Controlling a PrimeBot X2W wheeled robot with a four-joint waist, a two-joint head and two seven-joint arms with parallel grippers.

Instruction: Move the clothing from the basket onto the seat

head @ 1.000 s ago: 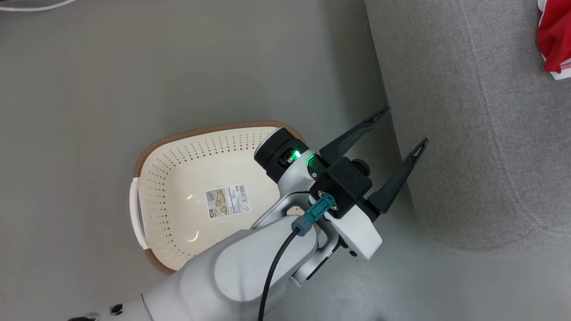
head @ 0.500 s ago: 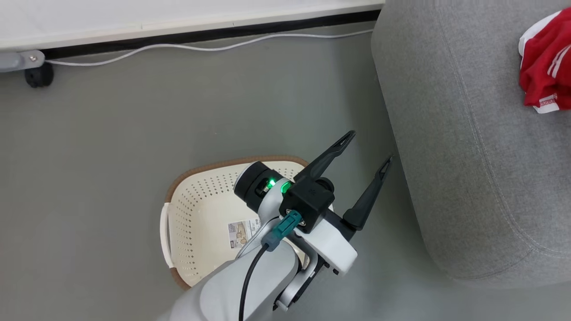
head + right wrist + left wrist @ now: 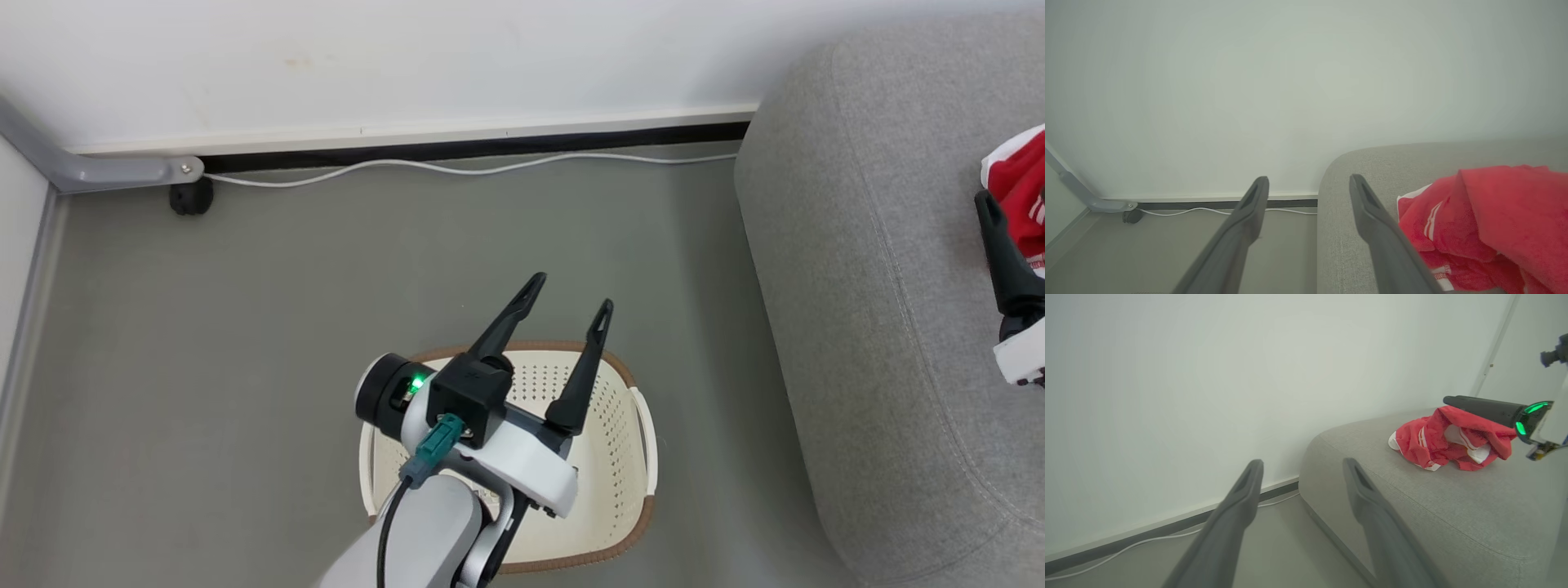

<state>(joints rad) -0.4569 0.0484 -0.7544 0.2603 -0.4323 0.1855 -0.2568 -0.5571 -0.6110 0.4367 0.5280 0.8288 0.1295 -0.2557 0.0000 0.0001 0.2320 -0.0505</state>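
The cream perforated basket (image 3: 629, 457) stands on the floor at the bottom centre, and the part I can see holds nothing. My left arm covers its middle and its label. My left gripper (image 3: 570, 296) is open above the basket's far rim, nothing between its fingers (image 3: 1302, 462). The red clothing (image 3: 1020, 175) with white stripes lies bunched on the grey seat (image 3: 857, 286) at the right edge. It also shows in both wrist views (image 3: 1437, 445) (image 3: 1486, 212). My right gripper (image 3: 1308, 180) is open beside the clothing, one finger (image 3: 1006, 265) just left of it.
A white wall with a dark baseboard runs across the back. A white cable (image 3: 457, 167) lies along it on the grey floor. A grey metal leg with a black caster (image 3: 189, 196) stands at the far left. Open floor lies between the basket and the wall.
The head camera has tilted up, bringing the wall into view. My left gripper has swung from beside the seat's edge to over the basket. A right gripper finger has appeared at the right edge.
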